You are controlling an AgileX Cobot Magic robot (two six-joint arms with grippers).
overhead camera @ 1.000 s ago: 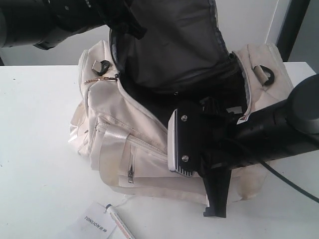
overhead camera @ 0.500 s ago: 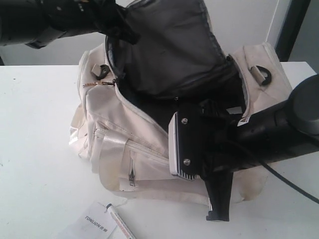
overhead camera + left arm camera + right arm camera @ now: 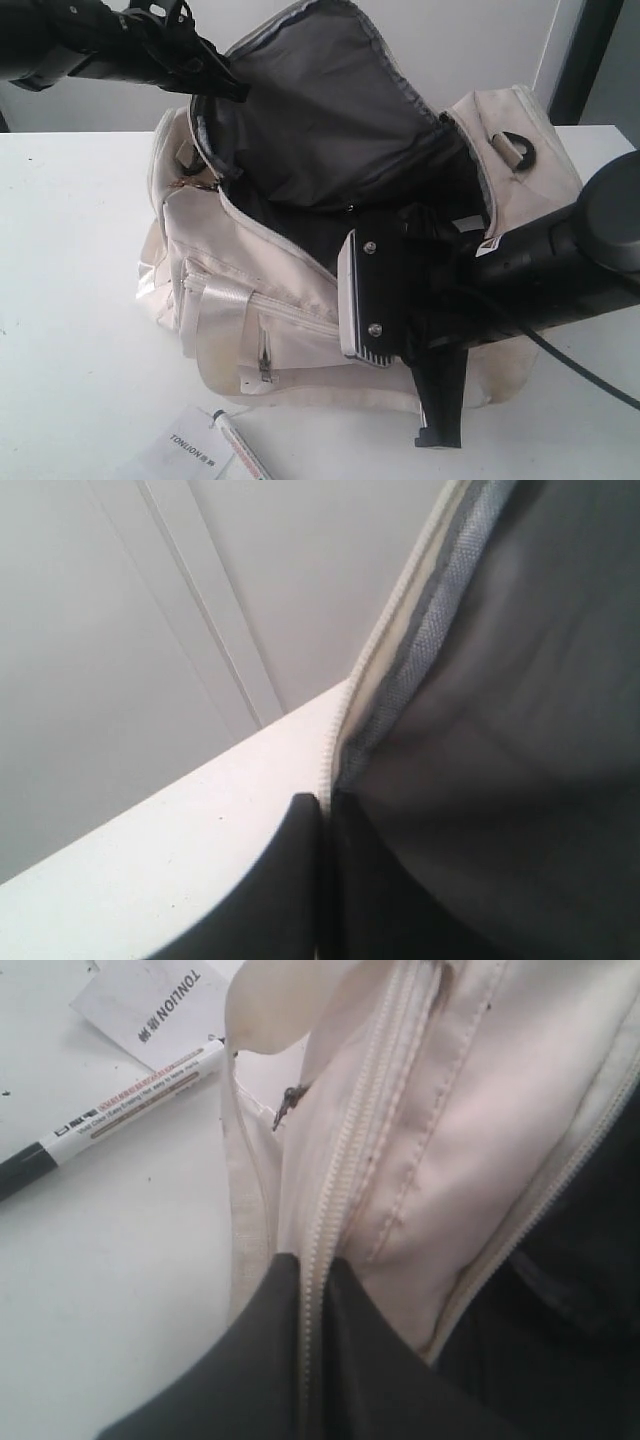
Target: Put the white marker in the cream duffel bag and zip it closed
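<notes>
my left gripper (image 3: 222, 84) is clenched on the far zip edge of the big soft cream fabric duffel bag (image 3: 255, 265), holding that grey-lined flap up with the mouth gaping, and my right gripper (image 3: 305, 1260) is pinched tight on the bag's near zippered rim. the slim white cylindrical marker (image 3: 140, 1090) with its dark end lies outside the bag on the white table (image 3: 70, 300), just in front of it and right beside the flat white paper tag (image 3: 188, 447) printed "tonlion"
</notes>
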